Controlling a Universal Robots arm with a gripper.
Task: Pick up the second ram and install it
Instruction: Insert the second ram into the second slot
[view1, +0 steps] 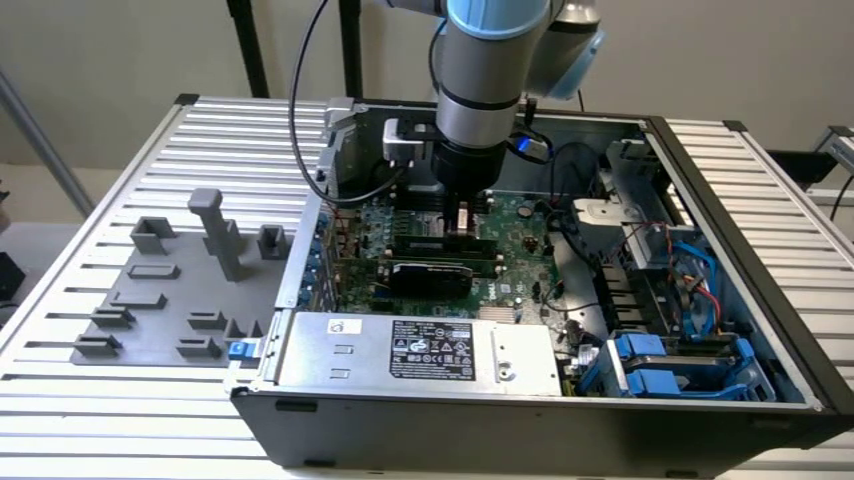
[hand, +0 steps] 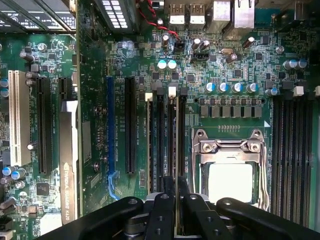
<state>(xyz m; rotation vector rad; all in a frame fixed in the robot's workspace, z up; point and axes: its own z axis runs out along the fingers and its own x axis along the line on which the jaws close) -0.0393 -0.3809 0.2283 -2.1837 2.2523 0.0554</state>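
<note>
Already clamped on the second ram (hand: 176, 150) above the CPU socket's (hand: 230, 165) neighbouring slot, the gripper (hand: 176, 200) risked jamming it through slight tilt.

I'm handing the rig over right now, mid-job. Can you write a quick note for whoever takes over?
Gripper: shut on the second ram, held edge-on, low inside the computer case.
Position: the stick lines up with a memory slot in the bank beside the CPU socket on the motherboard.
Done: the second ram is picked up and brought to the slots.
Left: seating is not confirmed. I cannot tell whether the stick is pressed home or the white latches have closed.
</note>
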